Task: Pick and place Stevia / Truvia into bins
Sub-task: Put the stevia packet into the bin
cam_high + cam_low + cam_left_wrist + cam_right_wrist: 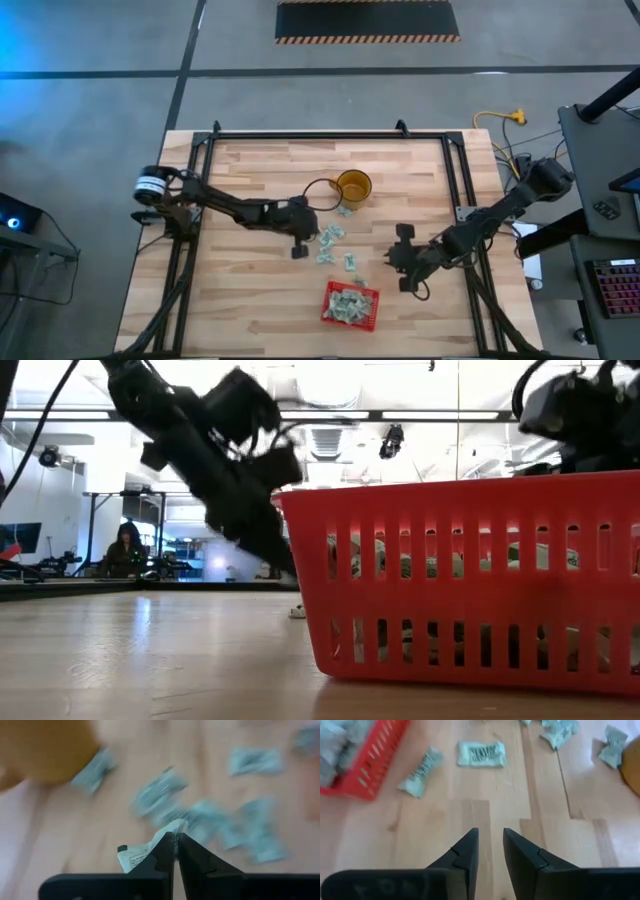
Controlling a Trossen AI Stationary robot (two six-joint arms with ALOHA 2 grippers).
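Carrying a pinched packet (pixel 145 851) toward the red basket (pixel 352 305), with a drop looking possible.

The left gripper (pixel 176 845), hovering between the yellow mug (pixel 353 187) and the basket, is squeezing its jaws on just one edge of the packet, so it may be slipping free. More packets (pixel 330 240) are lying below the mug. The right gripper (pixel 490 851), beside the basket, is holding its jaws slightly apart, empty.

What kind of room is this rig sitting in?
Probably a robotics lab or workshop: bare concrete floor with a hazard-striped mat, a keyboard on a side desk, and a person seated at a workstation behind the table.
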